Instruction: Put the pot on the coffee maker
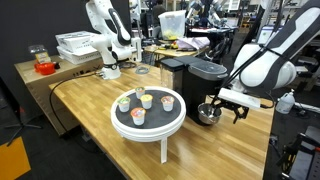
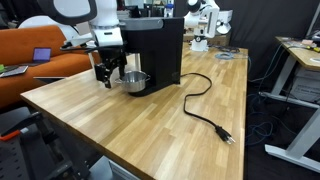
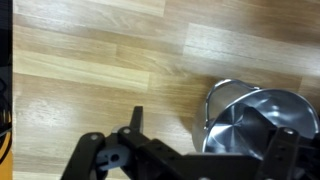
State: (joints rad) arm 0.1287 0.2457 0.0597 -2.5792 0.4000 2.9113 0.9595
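My jaws spread wide astride the rim of the shiny metal pot (image 3: 255,125), pot standing on the wooden tabletop (image 2: 150,125), just beside the black drip coffee maker (image 2: 158,48), near a tabletop edge

Light wooden butcher-block table (image 1: 235,150), shown in both exterior views (image 2: 120,130) and as bare planks in the wrist view (image 3: 100,60). Standing on it: a black coffee maker (image 1: 200,78) toward the far side, and a shiny pot (image 1: 208,113) on the wood just beside it, nearer the right edge. A white round tray table (image 1: 150,134) stands at the near left. In an exterior view a black power cord (image 2: 205,112) snakes from the coffee maker (image 2: 160,50) across the boards to its plug (image 2: 226,136); the pot (image 2: 135,82) sits left of the machine.
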